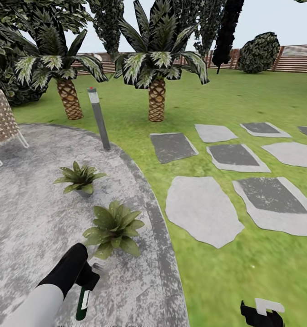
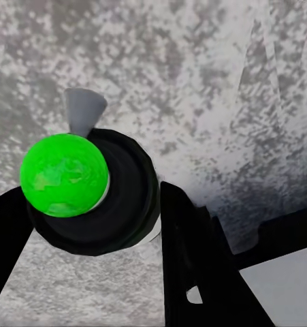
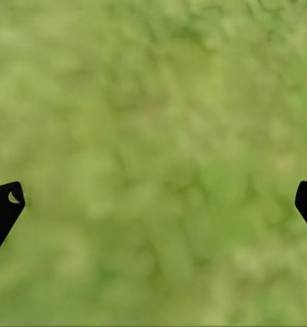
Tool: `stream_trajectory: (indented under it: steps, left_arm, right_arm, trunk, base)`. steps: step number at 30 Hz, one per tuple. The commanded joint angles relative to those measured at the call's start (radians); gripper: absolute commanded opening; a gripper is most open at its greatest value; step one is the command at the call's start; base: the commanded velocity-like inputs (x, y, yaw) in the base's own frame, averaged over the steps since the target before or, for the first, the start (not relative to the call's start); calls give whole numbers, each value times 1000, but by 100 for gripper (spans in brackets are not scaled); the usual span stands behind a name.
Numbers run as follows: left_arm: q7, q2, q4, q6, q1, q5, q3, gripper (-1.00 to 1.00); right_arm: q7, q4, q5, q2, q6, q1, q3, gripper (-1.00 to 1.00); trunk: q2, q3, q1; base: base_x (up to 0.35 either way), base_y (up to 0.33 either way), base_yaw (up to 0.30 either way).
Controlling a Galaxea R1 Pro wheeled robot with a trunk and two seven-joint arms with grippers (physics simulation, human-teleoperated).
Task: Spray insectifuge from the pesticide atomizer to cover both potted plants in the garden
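In the head view my left gripper (image 1: 88,278) hangs low over the grey paved patio (image 1: 26,227), shut on the pesticide atomizer (image 1: 83,303), a slim dark-green bottle with a white label pointing downward. The left wrist view looks down the bottle, with its bright green tip (image 2: 63,174) between my black fingers (image 2: 194,259). The nearer potted plant (image 1: 113,228) sits just ahead and to the right of that gripper. A second potted plant (image 1: 81,178) stands farther back. My right gripper (image 1: 261,313) is open over the lawn (image 3: 153,136), with nothing between its fingertips.
A grey bollard lamp (image 1: 99,119) stands at the patio's curved edge. Two short palms (image 1: 156,97) (image 1: 70,97) rise behind it. A woven chair (image 1: 1,122) is at the far left. Stepping stones (image 1: 201,211) cross the grass on the right, with a wooden fence (image 1: 299,61) beyond.
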State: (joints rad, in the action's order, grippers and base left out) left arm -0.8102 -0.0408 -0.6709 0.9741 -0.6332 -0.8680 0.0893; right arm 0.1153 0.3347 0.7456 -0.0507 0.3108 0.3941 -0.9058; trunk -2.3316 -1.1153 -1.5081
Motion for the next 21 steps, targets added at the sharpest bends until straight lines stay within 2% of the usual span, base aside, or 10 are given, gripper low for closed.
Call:
stream_trajectory:
  steps: [1, 5, 9, 12, 14, 16, 17, 19, 20, 21]
  left_arm:
    - [-10, 0, -4, 3, 0, -10, 3, -100]
    - [-12, 7, -8, 2, -2, 22, 30, -100]
    - [-27, 7, -9, 10, -16, 51, 31, -100]
    - [-125, -7, -3, 12, -65, 49, 21, -100]
    - [-232, -26, 3, 14, -128, 22, -7, -100]
    - [-360, -58, 7, 17, -179, -78, -85, -100]
    - [-445, -69, 10, 18, -208, -147, -119, -100]
    - [-519, -76, 20, 17, -237, -223, -133, -100]
    - [-578, -86, 39, 17, -270, -302, -137, -100]
    - [-609, -91, 51, 16, -287, -337, -138, -100]
  right_arm:
    - [3, -2, 11, 0, 5, 1, -7, 100]
    - [3, -2, 11, 0, 5, 1, -8, 100]
    - [2, -2, 11, -2, 5, 1, -8, 100]
    - [1, -2, 11, -5, 5, 1, -8, 100]
    - [0, -3, 12, -7, 5, 1, -8, 100]
    - [0, -3, 12, -8, 4, 1, -8, 100]
    - [0, -3, 12, -9, 4, 1, -8, 100]
    - [0, -3, 12, -9, 3, 1, -8, 100]
    - [0, -3, 12, -9, 3, 0, -8, 100]
    - [0, -3, 12, -9, 2, 1, -8, 100]
  trunk:
    - [0, -1, 0]
    - [0, -3, 0]
    - [0, -4, 0]
    - [0, -4, 0]
    - [0, -4, 0]
    - [0, -4, 0]
    - [0, -4, 0]
    - [0, -4, 0]
    - [0, -4, 0]
    - [0, -4, 0]
  base:
    - [-1, -6, 260]
    - [0, -2, 246]
    - [0, 0, 68]
    - [0, 0, 10]
    - [0, 0, 2]
    - [0, 0, 0]
    - [0, 0, 0]
    - [0, 0, 0]
    - [0, 0, 0]
    - [0, 0, 0]
